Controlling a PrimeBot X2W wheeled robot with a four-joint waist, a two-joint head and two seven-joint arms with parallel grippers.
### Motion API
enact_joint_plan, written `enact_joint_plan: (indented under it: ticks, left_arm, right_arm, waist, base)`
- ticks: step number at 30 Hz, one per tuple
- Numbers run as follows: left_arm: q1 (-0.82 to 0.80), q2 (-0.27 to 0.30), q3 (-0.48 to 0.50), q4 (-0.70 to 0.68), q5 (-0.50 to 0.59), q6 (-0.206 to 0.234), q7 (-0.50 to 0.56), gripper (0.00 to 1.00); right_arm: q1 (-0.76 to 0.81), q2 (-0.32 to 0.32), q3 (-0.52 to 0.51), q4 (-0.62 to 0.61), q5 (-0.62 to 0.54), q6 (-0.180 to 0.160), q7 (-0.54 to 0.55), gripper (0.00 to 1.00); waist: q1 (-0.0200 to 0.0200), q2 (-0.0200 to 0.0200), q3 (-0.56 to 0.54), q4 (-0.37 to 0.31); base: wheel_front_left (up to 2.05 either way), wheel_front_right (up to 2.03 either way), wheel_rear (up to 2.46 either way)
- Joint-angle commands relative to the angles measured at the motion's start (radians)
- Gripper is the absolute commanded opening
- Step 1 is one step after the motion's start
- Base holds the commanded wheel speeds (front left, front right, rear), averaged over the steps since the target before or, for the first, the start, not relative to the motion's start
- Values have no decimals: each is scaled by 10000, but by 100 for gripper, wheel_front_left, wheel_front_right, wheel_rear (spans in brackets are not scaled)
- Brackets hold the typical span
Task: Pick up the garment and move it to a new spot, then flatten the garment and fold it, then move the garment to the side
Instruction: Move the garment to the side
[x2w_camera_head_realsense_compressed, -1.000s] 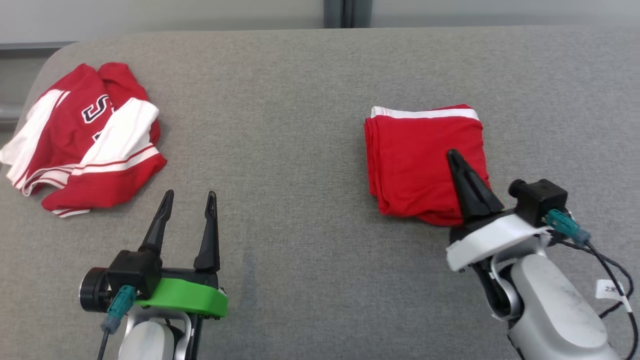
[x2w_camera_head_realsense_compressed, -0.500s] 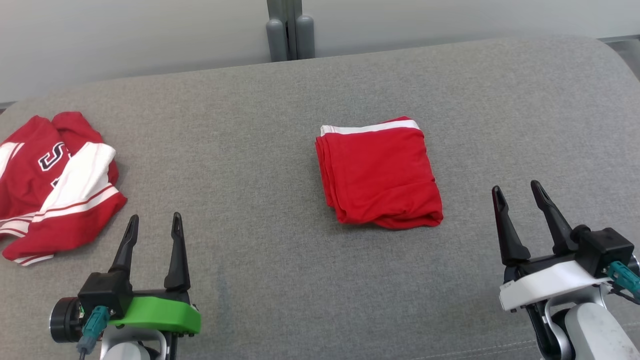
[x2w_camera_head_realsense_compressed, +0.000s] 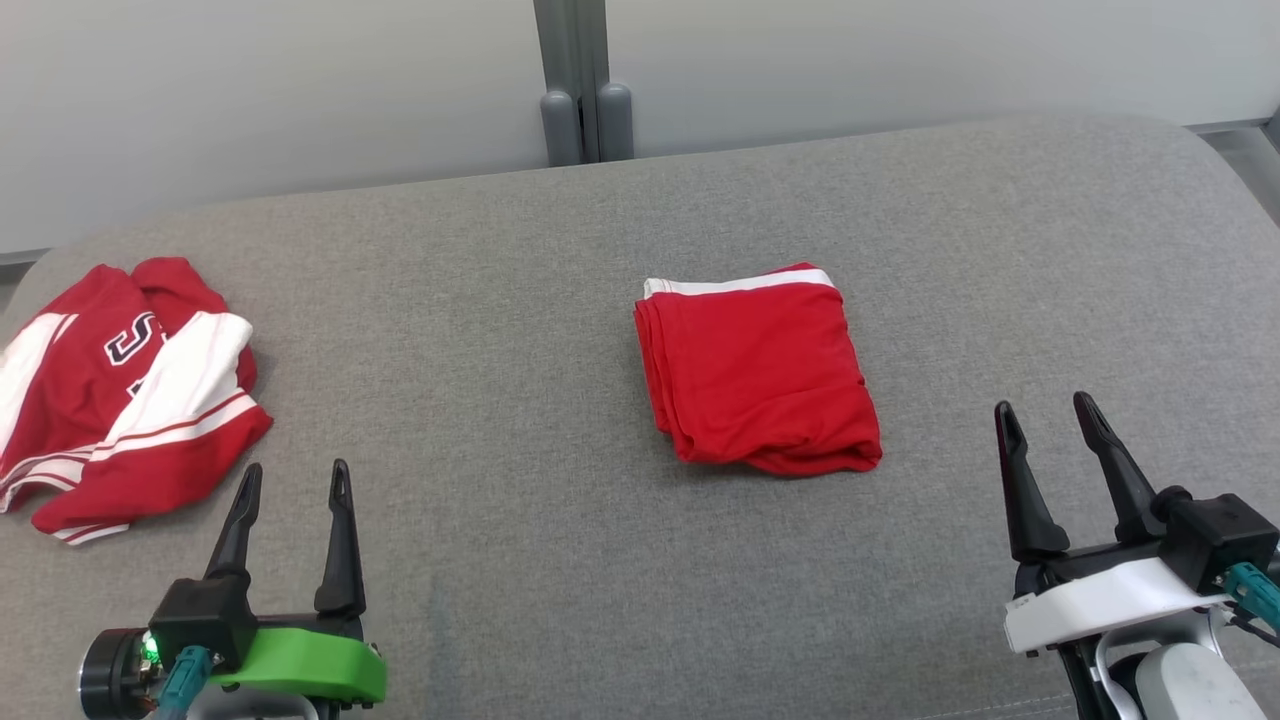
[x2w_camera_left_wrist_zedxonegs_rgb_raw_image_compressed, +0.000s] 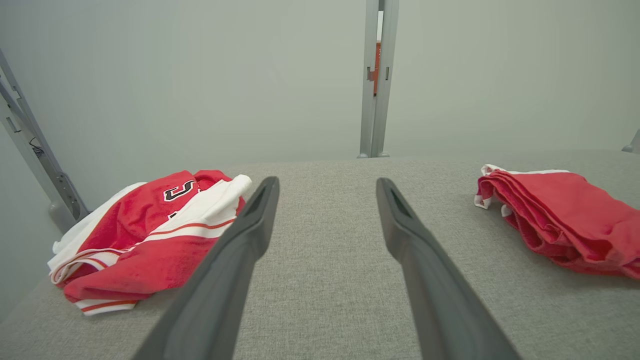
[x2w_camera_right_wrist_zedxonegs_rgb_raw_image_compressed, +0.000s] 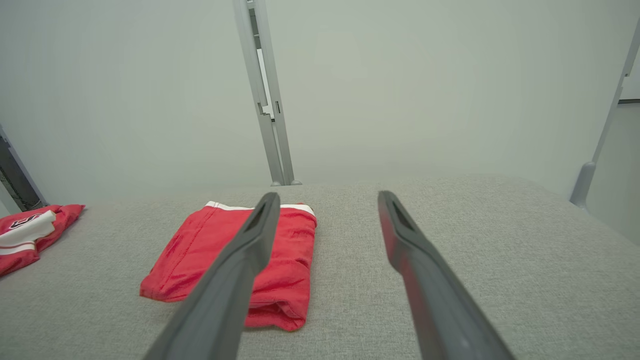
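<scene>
- The garment (x2w_camera_head_realsense_compressed: 760, 375), plain red with a white band along its far edge, lies folded into a neat rectangle at the centre of the head view, a little right of the middle, flat on the grey cushion (x2w_camera_head_realsense_compressed: 500, 330).
- No writing or label can be read on the garment.
- The left gripper (x2w_camera_head_realsense_compressed: 296, 468) sits at the lower left of the head view on a green mount. Its two fingers are spread wide and hold nothing, with bare grey fabric between them.
- The right gripper (x2w_camera_head_realsense_compressed: 1044, 405) sits at the lower right on a white mount. Its fingers are also parted wide and empty, and they stand apart from the garment, to its lower right.
- In the right wrist view the garment lies at the left centre, partly behind the left-hand finger, with its folded layers showing at the near edge.
- A crumpled red-and-white jersey (x2w_camera_head_realsense_compressed: 130, 390) lies at the left edge of the head view, well apart from the garment.
- The jersey shows a black "S" with a white outline. A second character below it is mostly hidden by a fold.
- A grey post (x2w_camera_head_realsense_compressed: 585, 80) stands against the pale wall at the top centre.
</scene>
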Motion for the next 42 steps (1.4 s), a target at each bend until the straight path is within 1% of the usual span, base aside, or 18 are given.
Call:
enact_joint_plan:
  ticks: [1,6,16,29,42]
  left_arm:
    - [216,127,11,-52,57,-50,10,100]
    - [359,203,7,-98,-1,-113,10,100]
    - [532,174,14,-20,-49,-44,10,100]
    - [553,292,-13,260,48,112,10,100]
    - [467,377,-4,619,-162,258,101,100]
  right_arm:
    - [134,-17,-16,-17,-112,1,-31,100]
    - [168,-36,-56,149,-83,1,-31,100]
    - [381,66,-118,379,-193,1,-31,100]
    - [338,45,-40,659,-312,1,-33,100]
    - [328,46,-17,785,-427,1,-33,100]
  waist:
    - [0,0,-59,67]
    - [0,0,-131,160]
    - [0,0,-352,250]
    - [0,0,-478,265]
    - [0,0,-525,276]
  base:
    - [0,0,0]
    - [0,0,0]
    - [0,0,0]
    - [0,0,0]
    - [0,0,0]
